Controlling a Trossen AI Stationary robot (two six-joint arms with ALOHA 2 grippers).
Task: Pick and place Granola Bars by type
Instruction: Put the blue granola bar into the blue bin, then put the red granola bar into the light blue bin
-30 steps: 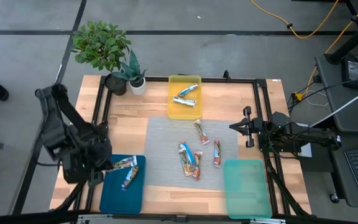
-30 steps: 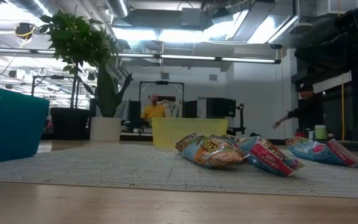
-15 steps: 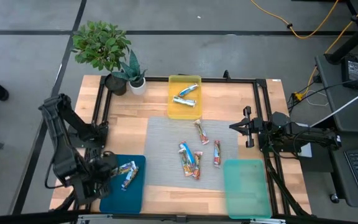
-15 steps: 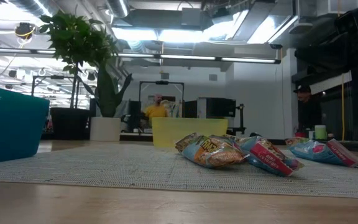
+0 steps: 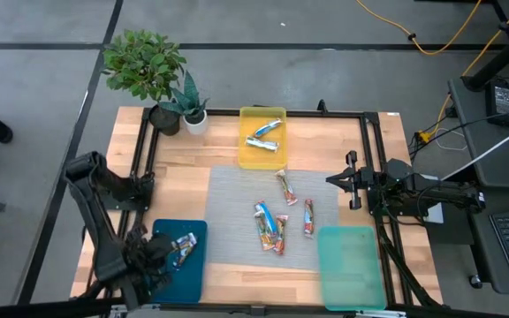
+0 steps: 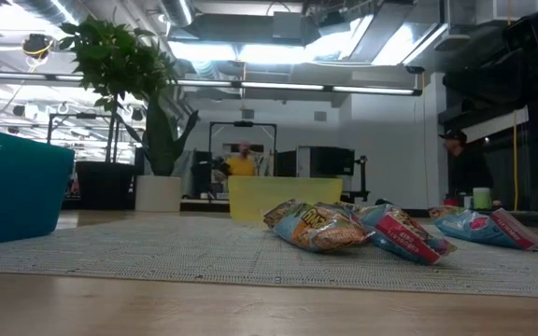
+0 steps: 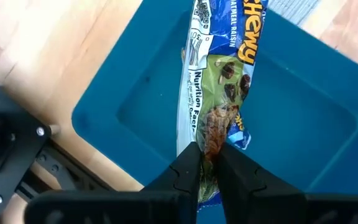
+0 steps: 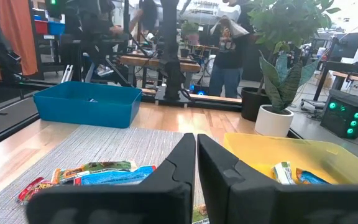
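The left arm is folded low at the near left corner of the worktop (image 5: 184,177), its elbow raised beside the frame and its wrist bent down over the blue tray (image 5: 193,274). The left pincer (image 7: 205,163) is pinching the end of a blue-and-white granola bar (image 7: 219,81), which stretches forward from the fingertips over the tray's floor; in the high view that bar (image 5: 182,240) lies in the tray's right part. A second wrapper seemed to lie there as well, though the arm covers too much of it to be sure.

The right arm lies stretched out level along the right edge of the worktop, reaching inward toward the centre. The right pincer (image 5: 349,180) sits just beyond the grey mat (image 5: 237,194), and from its own wrist view its fingers (image 8: 174,168) are pressed together with nothing between them.

Five loose bars (image 5: 272,228) are scattered on the mat's middle: three bunched together, one red-and-white bar (image 5: 308,216) just right of them, and one (image 5: 286,187) farther back. Two blue-and-white bars (image 5: 263,137) rest in the yellow tray (image 5: 262,161) at the far side. The green tray (image 5: 352,265) stands at the near right.
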